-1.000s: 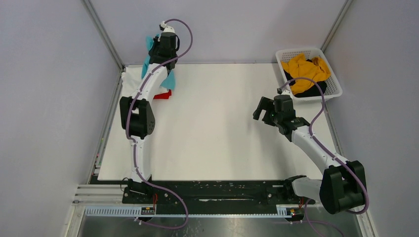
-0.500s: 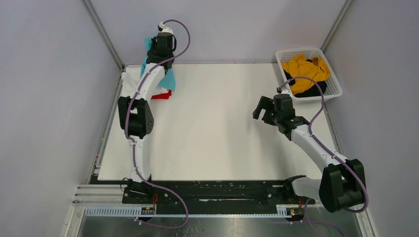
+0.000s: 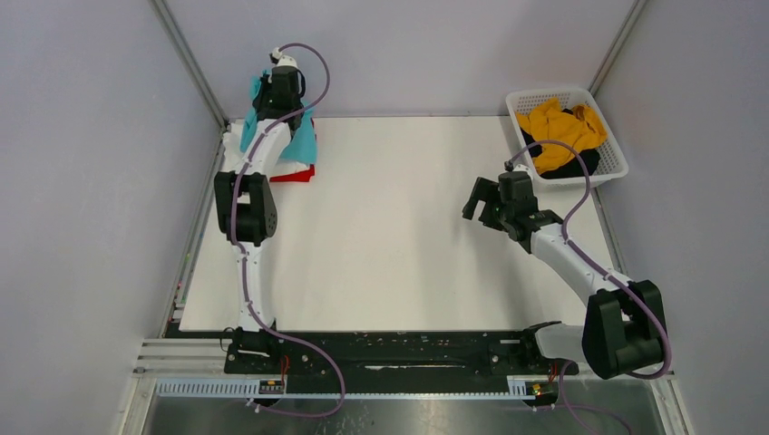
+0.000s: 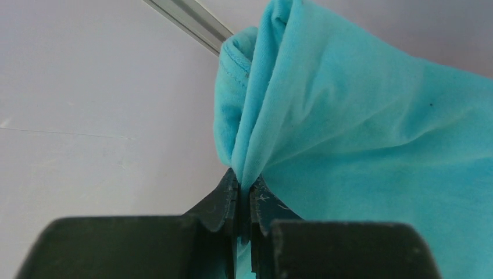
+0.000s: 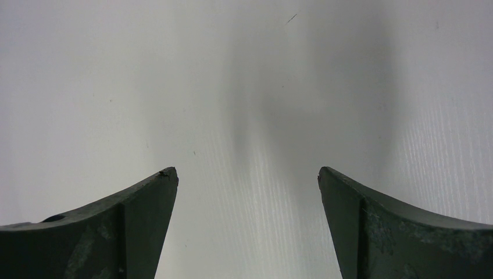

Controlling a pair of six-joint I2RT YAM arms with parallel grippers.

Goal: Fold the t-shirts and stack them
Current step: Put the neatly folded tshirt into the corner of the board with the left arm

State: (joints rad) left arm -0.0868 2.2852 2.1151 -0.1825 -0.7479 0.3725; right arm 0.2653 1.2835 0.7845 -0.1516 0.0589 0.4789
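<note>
**Turquoise shirt hoisted at the far-left corner of the table**

A smooth white table (image 3: pixel 408 236), walled by pale grey panels, carries the scene. The left arm (image 3: pixel 247 195), white-shelled with black joints and a looping purple cable, stretches to the far-left corner. The right arm (image 3: pixel 571 258) bends over the right half of the board. At the far-right corner sits a white plastic lattice basket (image 3: pixel 618 161). A crumpled mustard-yellow t-shirt (image 3: pixel 558 122) is heaped in it over a black t-shirt (image 3: pixel 580 165).

The turquoise t-shirt (image 4: pixel 360 116) hangs lifted off the table at the far-left corner, its soft knit gathered into long vertical folds with a stitched hem showing at the top. Beneath it, on the table, lie a rumpled white t-shirt (image 3: pixel 234 140) and a flat red t-shirt (image 3: pixel 295 174), whose edge peeps out just below the turquoise cloth.

The left gripper (image 4: pixel 244 189) has its dark, scuffed fingers pressed together, pinching a bunched fold of the turquoise fabric between the tips. The right gripper (image 5: pixel 247 174) hovers above bare table, just beside the basket's near-left corner. Its two curved black fingers (image 5: pixel 145 203) are spread wide with nothing between them.
</note>
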